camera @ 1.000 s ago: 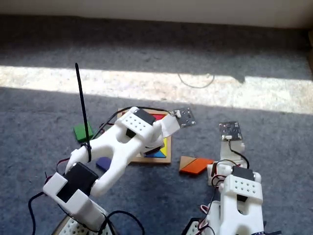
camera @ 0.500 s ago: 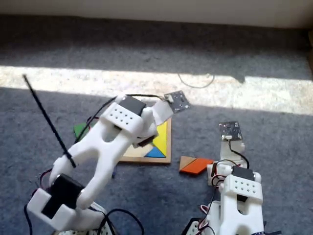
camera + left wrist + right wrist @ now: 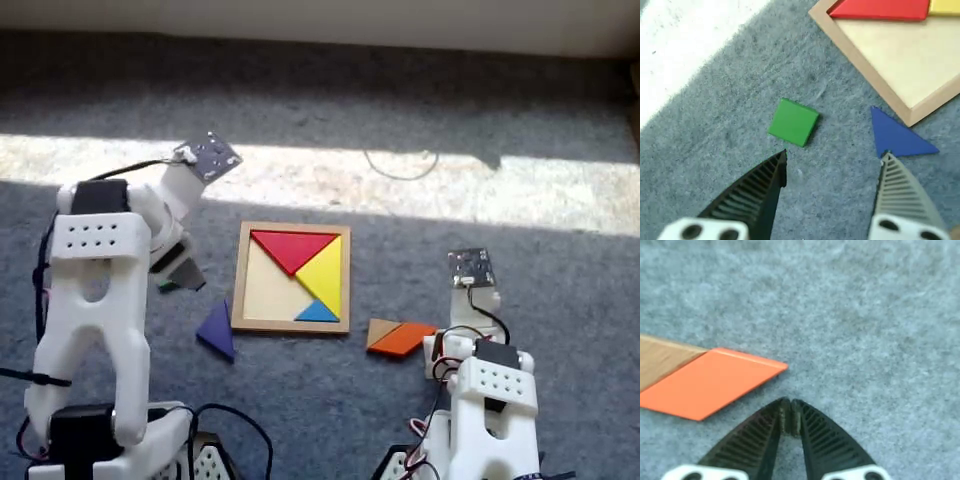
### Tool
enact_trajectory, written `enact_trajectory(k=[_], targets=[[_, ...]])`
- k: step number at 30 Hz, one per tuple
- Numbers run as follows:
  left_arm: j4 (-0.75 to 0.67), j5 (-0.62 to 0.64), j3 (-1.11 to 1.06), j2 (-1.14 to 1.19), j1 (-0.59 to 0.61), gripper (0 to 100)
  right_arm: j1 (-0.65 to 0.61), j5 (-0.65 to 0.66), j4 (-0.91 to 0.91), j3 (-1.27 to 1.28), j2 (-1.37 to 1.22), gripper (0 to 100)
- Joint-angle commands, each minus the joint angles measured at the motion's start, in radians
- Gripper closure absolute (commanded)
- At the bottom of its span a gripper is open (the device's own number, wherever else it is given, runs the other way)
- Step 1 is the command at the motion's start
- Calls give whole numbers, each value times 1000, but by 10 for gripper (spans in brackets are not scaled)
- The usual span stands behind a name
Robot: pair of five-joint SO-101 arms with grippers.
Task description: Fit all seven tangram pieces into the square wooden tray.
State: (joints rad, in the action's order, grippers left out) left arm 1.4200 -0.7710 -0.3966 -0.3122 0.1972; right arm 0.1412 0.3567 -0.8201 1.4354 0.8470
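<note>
One green square (image 3: 793, 122) just ahead of left gripper (image 3: 834, 157)

Light: daylight, uneven. Sunlit band (image 3: 400, 180) crosses the carpet (image 3: 560, 270) ahead of both arms, washed almost white, a small shadow (image 3: 490, 160) nicking its far edge. Tray (image 3: 241, 300) lies in even shade. Pale glare patch (image 3: 670, 45) beyond the left gripper (image 3: 835, 156), on the side away from the tray.
</note>
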Motion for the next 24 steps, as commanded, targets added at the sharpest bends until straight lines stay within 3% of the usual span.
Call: enact_trajectory(k=[1, 5, 12, 24], targets=[[-91, -176, -71, -35, 101, 702, 12, -3, 36, 4, 1, 995], [-292, -235, -202, -35, 147, 698, 12, -3, 36, 4, 1, 995], [-479, -256, -286, 2, 153, 659, 10, -3, 36, 4, 1, 995], [-420, -255, 113, 503, 170, 659, 10, -3, 36, 4, 1, 995]])
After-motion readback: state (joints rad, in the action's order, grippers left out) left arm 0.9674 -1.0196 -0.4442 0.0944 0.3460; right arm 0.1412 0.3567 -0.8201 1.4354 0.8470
